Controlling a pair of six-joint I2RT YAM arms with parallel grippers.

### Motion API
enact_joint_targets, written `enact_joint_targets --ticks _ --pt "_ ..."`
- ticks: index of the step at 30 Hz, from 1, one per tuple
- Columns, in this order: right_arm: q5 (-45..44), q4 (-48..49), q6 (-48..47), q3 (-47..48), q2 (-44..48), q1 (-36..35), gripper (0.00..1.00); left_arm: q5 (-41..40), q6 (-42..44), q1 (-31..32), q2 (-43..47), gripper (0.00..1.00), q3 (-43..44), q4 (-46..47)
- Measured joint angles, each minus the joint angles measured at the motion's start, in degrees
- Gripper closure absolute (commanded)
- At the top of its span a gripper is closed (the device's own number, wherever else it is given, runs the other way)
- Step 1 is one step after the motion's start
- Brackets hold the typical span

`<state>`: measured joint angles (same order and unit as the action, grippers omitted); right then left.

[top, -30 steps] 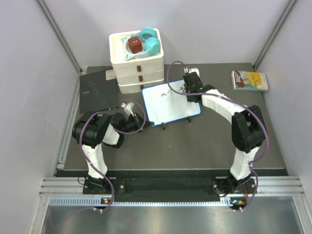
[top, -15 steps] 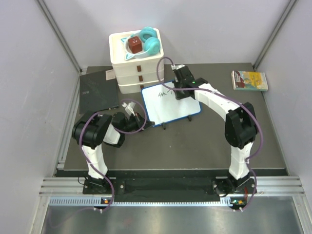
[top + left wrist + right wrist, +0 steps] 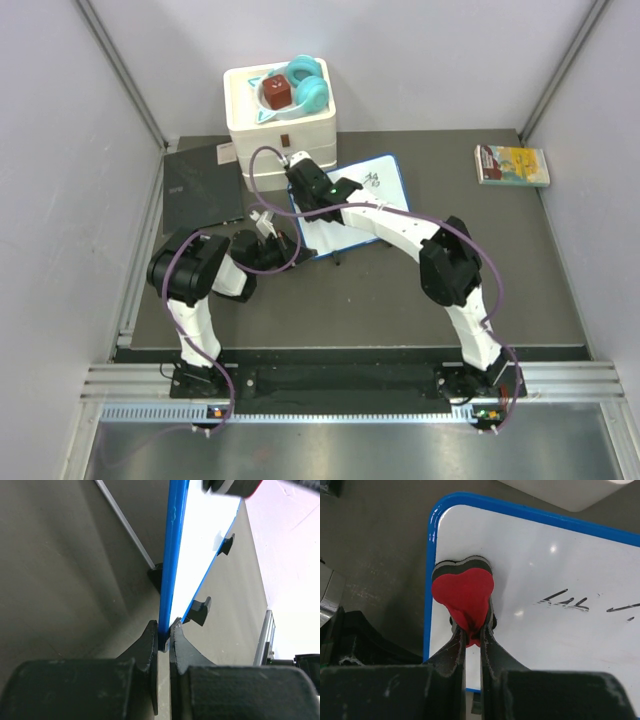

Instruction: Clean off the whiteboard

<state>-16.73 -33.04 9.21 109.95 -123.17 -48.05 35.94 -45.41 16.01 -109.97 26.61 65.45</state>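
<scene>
Wiping is in hand: the right pincer (image 3: 471,630), clamped tight on a red heart-shaped eraser (image 3: 465,590), presses it to the whiteboard (image 3: 545,645), at the corner just ahead of its tips. The left pincer (image 3: 164,639) pinches the board's blue frame (image 3: 175,540). Next move, likely: sweep toward the black marks (image 3: 565,601) right of that pincer.

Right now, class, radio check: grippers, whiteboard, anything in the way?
Left gripper shut on whiteboard frame. Right gripper shut on red heart eraser, at board's corner. Black marks unerased. Drawer box beside board, nothing blocking.
</scene>
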Motion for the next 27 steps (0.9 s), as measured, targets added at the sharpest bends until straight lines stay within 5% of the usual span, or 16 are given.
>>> enact_joint_targets --ticks 13,27 --pt "-3.1 -0.39 3.93 0.11 -0.26 0.57 1.0 -4.17 0.22 1.4 2.25 1.0 -1.11 -1.29" --pt "-7.34 3.26 9.4 -9.55 6.62 17.16 1.0 -5.57 0.15 2.47 3.67 1.0 -1.86 -1.07"
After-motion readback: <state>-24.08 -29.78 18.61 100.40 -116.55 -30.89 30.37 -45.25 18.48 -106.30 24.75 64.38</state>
